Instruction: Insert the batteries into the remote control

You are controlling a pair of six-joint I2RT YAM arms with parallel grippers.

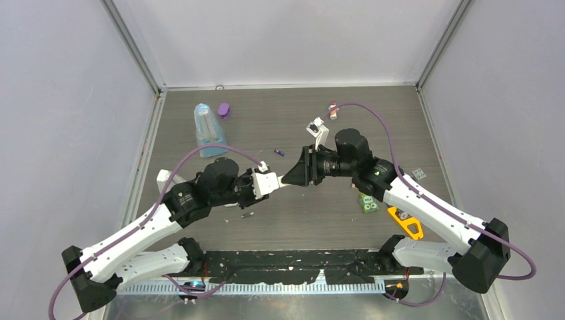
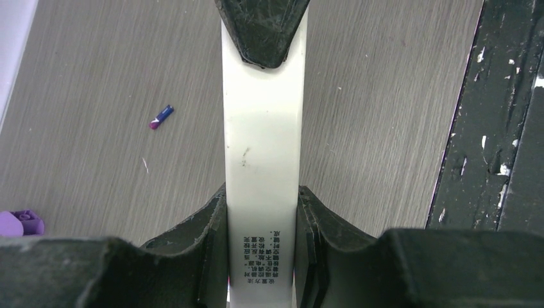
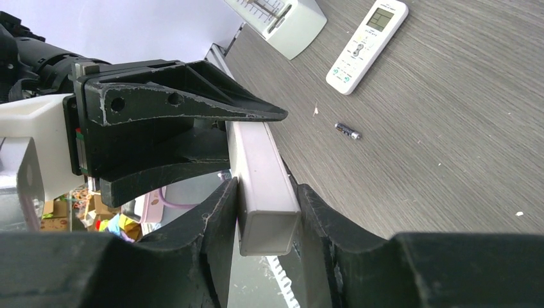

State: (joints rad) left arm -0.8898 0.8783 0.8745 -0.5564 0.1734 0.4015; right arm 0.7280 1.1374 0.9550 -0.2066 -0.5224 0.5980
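My left gripper (image 1: 278,181) (image 2: 263,215) and right gripper (image 1: 301,172) (image 3: 266,205) meet above the table's middle. Each is shut on one end of a plain white bar (image 2: 263,128) (image 3: 260,173) with small black print on it. The remote control (image 3: 367,45), white with a pale screen and buttons, lies flat on the table beyond; I cannot pick it out in the top view. A dark battery (image 1: 248,215) (image 3: 347,131) lies near the left arm. A purple battery (image 1: 280,153) (image 2: 161,117) lies behind the grippers. The other batteries are not in view.
A red-and-white little bottle (image 1: 332,109) stands at the back. A clear bag (image 1: 208,130) and purple cap (image 1: 224,110) (image 2: 19,223) sit back left. A white box (image 3: 282,19) is by the remote. A green block (image 1: 368,203) and orange tool (image 1: 406,223) lie under the right arm.
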